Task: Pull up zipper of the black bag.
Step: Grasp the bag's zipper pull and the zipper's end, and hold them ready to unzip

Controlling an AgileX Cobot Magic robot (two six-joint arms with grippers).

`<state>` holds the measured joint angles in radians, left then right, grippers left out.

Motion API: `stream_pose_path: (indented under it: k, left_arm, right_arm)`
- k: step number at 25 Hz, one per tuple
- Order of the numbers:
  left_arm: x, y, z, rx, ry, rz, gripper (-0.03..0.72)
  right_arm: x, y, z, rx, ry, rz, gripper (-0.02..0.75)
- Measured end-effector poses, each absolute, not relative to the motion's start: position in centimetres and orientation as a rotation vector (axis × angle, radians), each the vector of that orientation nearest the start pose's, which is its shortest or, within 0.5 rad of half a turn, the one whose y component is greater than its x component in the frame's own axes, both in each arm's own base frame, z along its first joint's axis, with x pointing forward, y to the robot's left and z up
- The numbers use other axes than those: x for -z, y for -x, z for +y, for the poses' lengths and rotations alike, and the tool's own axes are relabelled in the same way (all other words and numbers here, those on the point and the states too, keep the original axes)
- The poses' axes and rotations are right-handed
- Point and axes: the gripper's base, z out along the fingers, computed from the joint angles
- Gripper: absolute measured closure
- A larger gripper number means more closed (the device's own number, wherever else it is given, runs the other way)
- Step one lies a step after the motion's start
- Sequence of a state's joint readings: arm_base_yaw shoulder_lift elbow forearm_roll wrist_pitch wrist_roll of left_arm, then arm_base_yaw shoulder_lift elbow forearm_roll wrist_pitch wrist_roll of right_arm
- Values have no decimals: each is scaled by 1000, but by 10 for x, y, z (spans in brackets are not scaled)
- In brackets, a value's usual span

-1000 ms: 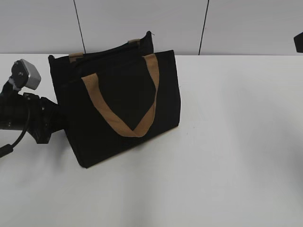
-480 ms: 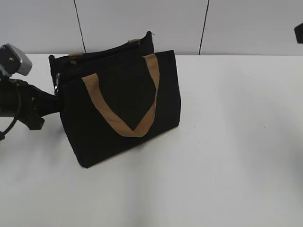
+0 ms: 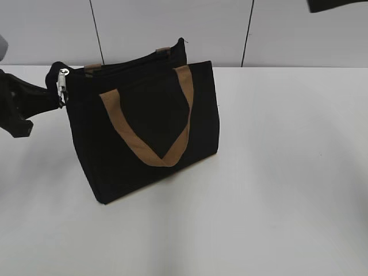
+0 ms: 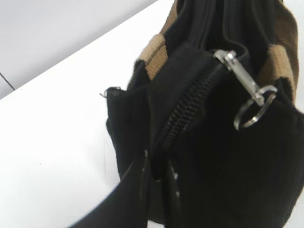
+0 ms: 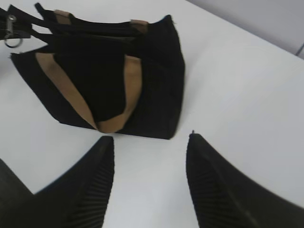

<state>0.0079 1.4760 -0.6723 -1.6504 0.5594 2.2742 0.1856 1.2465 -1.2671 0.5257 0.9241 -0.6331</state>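
Note:
The black bag [image 3: 146,115] stands on the white table, its tan handles [image 3: 123,135] lying against its side. The silver zipper [image 3: 62,86] hangs at the bag's top left corner. My left gripper [image 3: 53,98] is shut on the end of the bag's zip track just beside it. In the left wrist view the jaws [image 4: 159,164] pinch the black zip track below the zipper [image 4: 247,90] on the bag [image 4: 237,171]. My right gripper [image 5: 149,142] is open and empty, high above the table to the right of the bag [image 5: 156,71]. The zipper [image 5: 10,29] shows there too.
The white table [image 3: 276,172] stretches to the right and front of the bag. A grey panelled wall [image 3: 172,23] stands behind it. My right arm [image 3: 336,4] shows at the top right edge of the exterior view.
My left arm has moved left and up, drawing the bag's top left corner with it. The silver zipper has come into view there. My right arm has moved in along the top edge.

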Motion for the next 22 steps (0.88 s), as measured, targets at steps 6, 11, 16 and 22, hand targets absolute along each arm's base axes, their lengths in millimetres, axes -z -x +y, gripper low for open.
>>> stream_pose_path:
  k: [6,11,16,22]
  left_arm:
    - [-225,-264,-46,259,-895,1913,659]
    - [-236,-259,-46,254,-874,1889,659]
    - [-241,-257,-46,251,-865,1877,659]
    - [-241,-257,-46,254,-865,1877,659]
  right_arm:
    - [-388,-269,149,-592,845,2195,361]
    - [-378,-282,207,-667,1001,2177,361]
    - [-366,-289,259,-681,1201,2094,394]
    - [-337,-296,300,-670,1369,2035,430]
